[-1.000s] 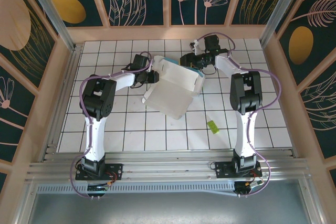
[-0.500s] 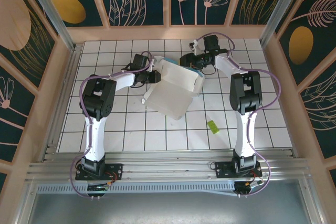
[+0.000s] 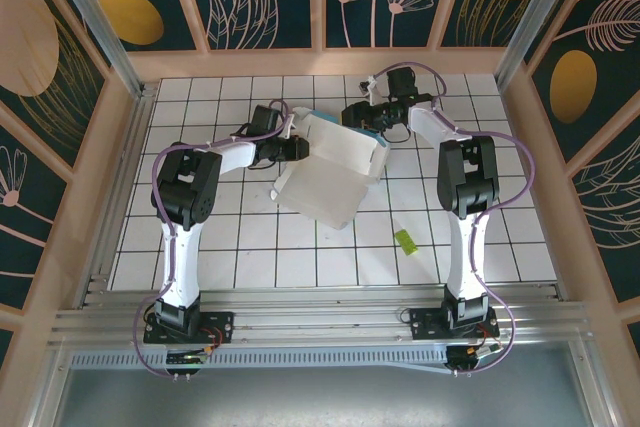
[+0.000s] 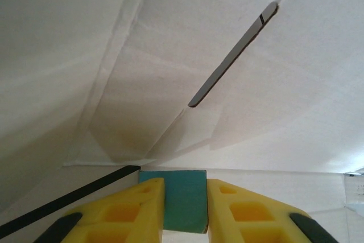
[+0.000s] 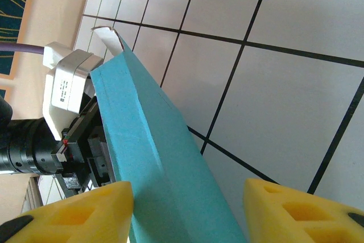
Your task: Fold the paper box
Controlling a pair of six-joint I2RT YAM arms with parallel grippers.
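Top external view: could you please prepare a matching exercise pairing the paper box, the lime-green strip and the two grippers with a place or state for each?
Things:
1. paper box
2. lime-green strip
3. left gripper
4. right gripper

Places or states:
A. lying by itself on the tiled table, nearer the arm bases
B. jaws open, astride a turquoise panel
C. mostly white, between the two grippers
D. closed on a turquoise flap

Pairs: 1-C, 2-A, 3-D, 4-B
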